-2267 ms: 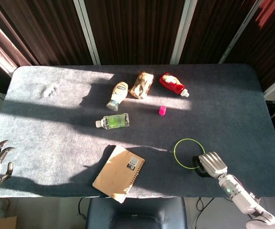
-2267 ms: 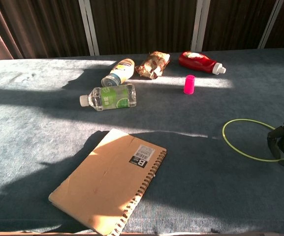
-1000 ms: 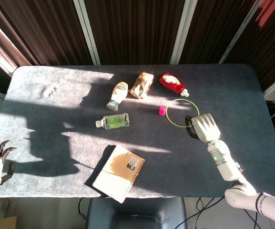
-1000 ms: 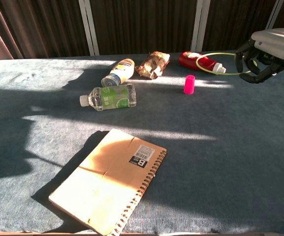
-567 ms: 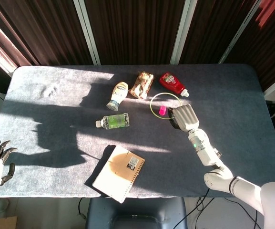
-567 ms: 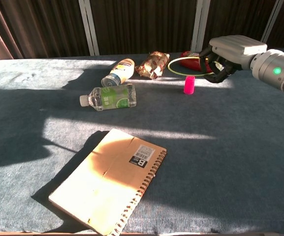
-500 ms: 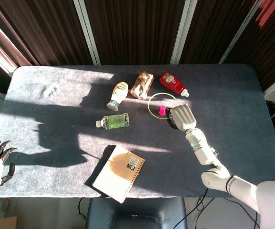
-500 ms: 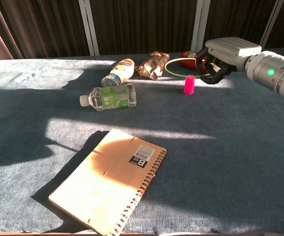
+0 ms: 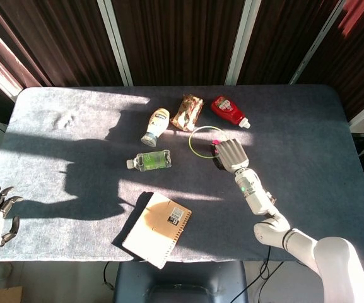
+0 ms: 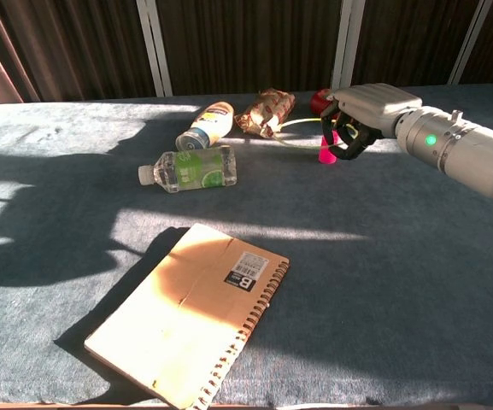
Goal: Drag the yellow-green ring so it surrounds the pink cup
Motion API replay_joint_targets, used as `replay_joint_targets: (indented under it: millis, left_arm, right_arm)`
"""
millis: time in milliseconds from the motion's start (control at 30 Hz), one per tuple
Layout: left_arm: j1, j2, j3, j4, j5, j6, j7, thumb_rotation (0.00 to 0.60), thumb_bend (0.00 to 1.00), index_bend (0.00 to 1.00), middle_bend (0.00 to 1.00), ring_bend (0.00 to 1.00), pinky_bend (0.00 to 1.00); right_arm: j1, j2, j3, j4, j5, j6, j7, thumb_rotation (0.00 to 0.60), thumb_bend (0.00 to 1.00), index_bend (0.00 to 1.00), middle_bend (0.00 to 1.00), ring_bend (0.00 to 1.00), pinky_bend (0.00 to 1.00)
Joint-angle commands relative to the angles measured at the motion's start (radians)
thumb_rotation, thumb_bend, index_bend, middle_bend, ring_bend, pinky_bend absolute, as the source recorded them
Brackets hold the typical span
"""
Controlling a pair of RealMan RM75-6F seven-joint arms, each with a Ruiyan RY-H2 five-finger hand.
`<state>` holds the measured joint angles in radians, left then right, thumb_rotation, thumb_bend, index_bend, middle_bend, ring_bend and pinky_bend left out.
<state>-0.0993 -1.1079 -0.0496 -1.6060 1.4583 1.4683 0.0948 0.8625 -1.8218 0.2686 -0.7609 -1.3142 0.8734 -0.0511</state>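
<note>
Right robot hand (image 9: 229, 154) fingers curled, gripping ring (image 9: 200, 140) at rim nearest cup (image 10: 326, 150). Ring sits mostly left of cup; slide back right, lower level, then release.

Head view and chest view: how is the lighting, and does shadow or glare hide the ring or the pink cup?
Head view: hard sunlight bands cross the table; right hand covers most of the pink cup; yellow-green ring is readable. Chest view: the ring is thin and washed out in the sunlit strip, and the hand partly hides the cup.
</note>
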Motion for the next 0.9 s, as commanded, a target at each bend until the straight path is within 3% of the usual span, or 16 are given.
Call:
replay_joint_targets:
  millis: [33,400,467,600,667,900]
  left_arm:
    - [0.001,0.001,0.0,0.0,0.002,0.002,-0.001,0.6,0.52,0.29,0.12,0.05,0.23]
    - [0.004,0.004,0.003,-0.002,0.006,0.004,-0.001,0.6,0.52,0.29,0.12,0.05,0.23]
    - [0.004,0.004,0.003,-0.002,0.005,0.004,-0.002,0.6,0.52,0.29,0.12,0.05,0.23]
    - [0.004,0.004,0.004,-0.003,0.007,0.004,-0.001,0.6,0.52,0.29,0.12,0.05,0.23]
    - [0.004,0.005,0.005,-0.003,0.009,0.004,-0.001,0.6,0.52,0.29,0.12,0.05,0.23]
    - [0.006,0.006,0.002,-0.003,0.003,0.006,-0.004,0.6,0.52,0.29,0.12,0.05,0.23]
  right_arm:
    - [0.011,-0.027,-0.009,0.041,0.002,-0.015,0.024,0.6,0.63,0.89,0.86,1.0,0.96]
    - [0.024,-0.086,-0.037,0.156,-0.021,-0.02,0.097,0.6,0.63,0.88,0.86,1.0,0.96]
    - [0.024,-0.089,-0.044,0.17,-0.029,-0.016,0.109,0.6,0.58,0.82,0.86,1.0,0.96]
    - [0.023,-0.088,-0.05,0.174,-0.04,-0.004,0.134,0.6,0.3,0.6,0.86,1.0,0.96]
    - [0.022,-0.084,-0.05,0.17,-0.041,0.001,0.139,0.6,0.22,0.51,0.86,1.0,0.96]
    - [0.012,-0.06,-0.039,0.127,-0.019,-0.005,0.118,0.6,0.08,0.31,0.86,1.0,0.96]
